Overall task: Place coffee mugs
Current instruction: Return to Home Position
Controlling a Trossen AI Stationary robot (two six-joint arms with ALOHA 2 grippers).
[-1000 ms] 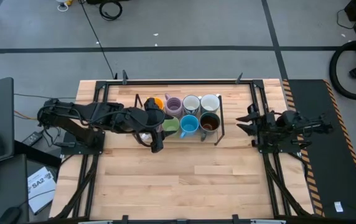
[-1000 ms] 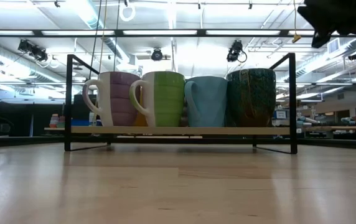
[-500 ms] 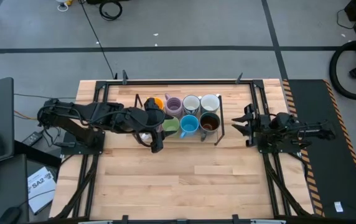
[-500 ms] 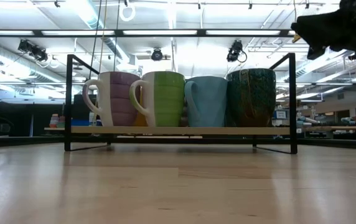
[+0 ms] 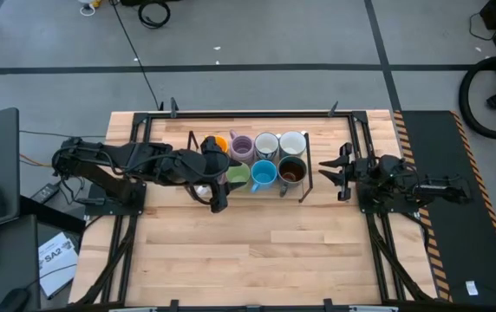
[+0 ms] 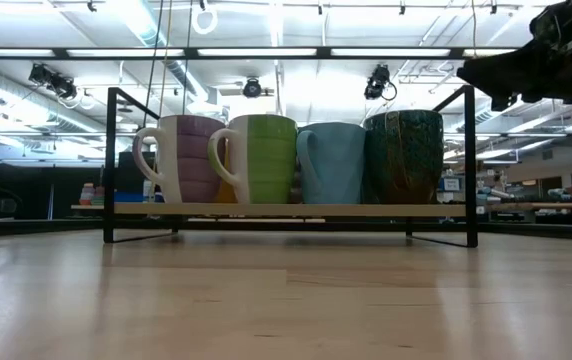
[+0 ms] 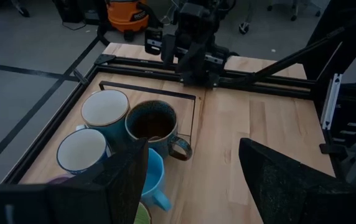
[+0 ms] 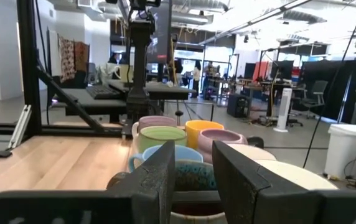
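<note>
We find the coffee mugs [image 5: 264,175] packed together on the black-framed shelf [image 6: 286,210] at the far middle of the bench [image 5: 257,251]. The left arm covers the shelf's left end, hiding one lilac mug from above. The left claw [image 7: 193,158] hangs there, spread wide and empty. The right claw [image 8: 193,163] hovers just beside the shelf's right end, parted, gripping nothing.

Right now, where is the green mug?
In the low view, the green mug stands on the rack, second from the left, between the lilac mug and the blue mug.
</note>
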